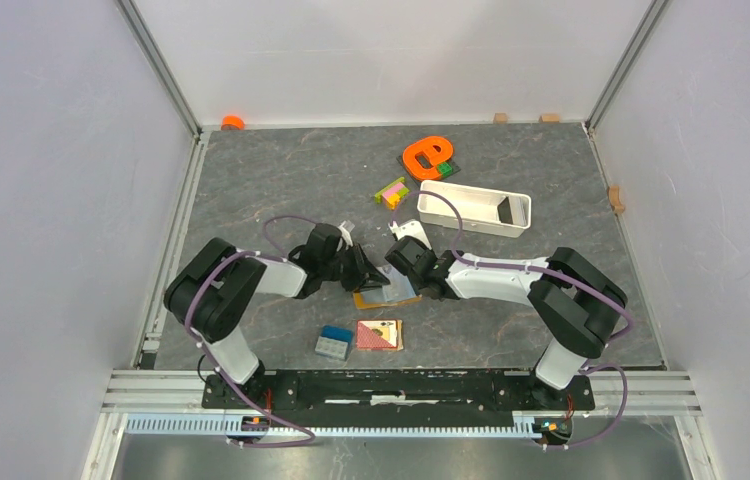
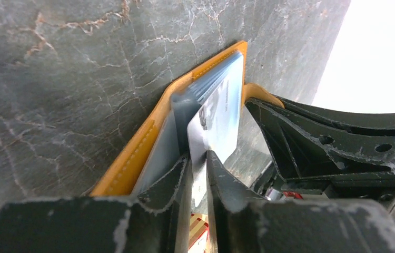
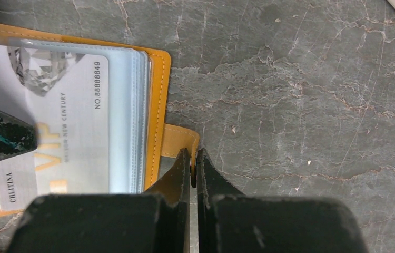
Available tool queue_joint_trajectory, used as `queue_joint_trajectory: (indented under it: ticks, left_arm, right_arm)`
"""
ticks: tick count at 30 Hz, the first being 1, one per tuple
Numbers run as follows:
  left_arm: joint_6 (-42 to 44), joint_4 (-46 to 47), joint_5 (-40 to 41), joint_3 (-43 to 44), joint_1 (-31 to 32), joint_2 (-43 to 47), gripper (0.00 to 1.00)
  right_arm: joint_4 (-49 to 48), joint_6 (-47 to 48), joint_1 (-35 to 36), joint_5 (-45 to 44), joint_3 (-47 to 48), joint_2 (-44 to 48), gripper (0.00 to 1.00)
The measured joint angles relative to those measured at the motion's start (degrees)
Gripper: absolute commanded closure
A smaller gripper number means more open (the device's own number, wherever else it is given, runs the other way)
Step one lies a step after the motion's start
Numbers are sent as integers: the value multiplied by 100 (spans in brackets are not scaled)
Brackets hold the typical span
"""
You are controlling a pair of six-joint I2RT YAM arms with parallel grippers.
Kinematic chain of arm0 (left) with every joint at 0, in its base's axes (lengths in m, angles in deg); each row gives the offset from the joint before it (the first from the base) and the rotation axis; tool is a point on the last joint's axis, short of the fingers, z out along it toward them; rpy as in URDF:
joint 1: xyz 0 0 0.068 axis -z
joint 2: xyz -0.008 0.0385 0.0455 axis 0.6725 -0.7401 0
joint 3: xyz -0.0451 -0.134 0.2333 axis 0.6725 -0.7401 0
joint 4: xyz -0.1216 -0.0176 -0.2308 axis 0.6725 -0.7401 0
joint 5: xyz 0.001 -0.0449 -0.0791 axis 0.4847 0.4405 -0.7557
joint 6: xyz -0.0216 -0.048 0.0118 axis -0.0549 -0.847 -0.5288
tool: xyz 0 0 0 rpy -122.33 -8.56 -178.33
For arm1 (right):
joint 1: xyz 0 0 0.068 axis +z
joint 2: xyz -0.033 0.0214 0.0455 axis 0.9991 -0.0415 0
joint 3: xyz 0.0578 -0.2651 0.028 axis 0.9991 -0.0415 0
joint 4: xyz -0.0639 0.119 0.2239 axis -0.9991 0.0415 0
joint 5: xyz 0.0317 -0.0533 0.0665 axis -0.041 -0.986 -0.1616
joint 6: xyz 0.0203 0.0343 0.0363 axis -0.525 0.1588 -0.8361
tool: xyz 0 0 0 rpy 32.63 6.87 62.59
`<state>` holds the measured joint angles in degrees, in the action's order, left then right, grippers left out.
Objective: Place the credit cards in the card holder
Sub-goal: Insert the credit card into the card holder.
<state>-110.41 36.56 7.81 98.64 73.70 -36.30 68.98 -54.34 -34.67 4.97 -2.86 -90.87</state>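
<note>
Overhead camera looks down on the whole table (image 1: 251,180) from well above the wallet (image 1: 376,298); both wrist cameras face it close-up from opposite sides.

Tan-orange card holder (image 3: 158,95), silvery-white credit card (image 3: 74,121) with diamond print, grey veined table (image 3: 300,79)

Card holder (image 1: 376,298) lies mid-counter, a credit card (image 3: 63,121) against it; tile (image 1: 379,335) and block (image 1: 333,342) sit nearer the near edge, tray (image 1: 473,208) behind, toward the far edge.
</note>
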Motion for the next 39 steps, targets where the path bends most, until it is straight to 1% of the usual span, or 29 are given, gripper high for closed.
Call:
queue_joint_trajectory:
  ticks: [2,8,11,13,20,22,27,36,39]
  left_arm:
    - [92,-343,129,114,22,90,68]
    - [616,-1449,706,310,57,612,55]
    - [796,-1867,894,332,55,817,53]
    - [881,-2072,949,363,57,892,54]
    - [975,-2374,1034,479,155,922,60]
    - [984,-2430,1036,573,227,844,63]
    - [1019,-2505,1038,870,457,538,65]
    - [1106,-2997,1379,1412,774,302,66]
    - [1211,-3209,1552,1593,894,249,64]
  right_arm:
    - [0,-2,0,2,-4,7,100]
    - [-76,-22,9,136,-26,37,100]
    - [-85,-24,9,160,-31,39,100]
    - [-87,-26,9,162,-31,39,100]
    - [-94,-55,9,162,-39,44,100]
    - [-98,-59,9,164,-42,48,100]
    - [-98,-59,9,162,-42,48,100]
    - [-109,-61,9,162,-52,52,100]
    - [-136,-63,9,162,-79,68,100]
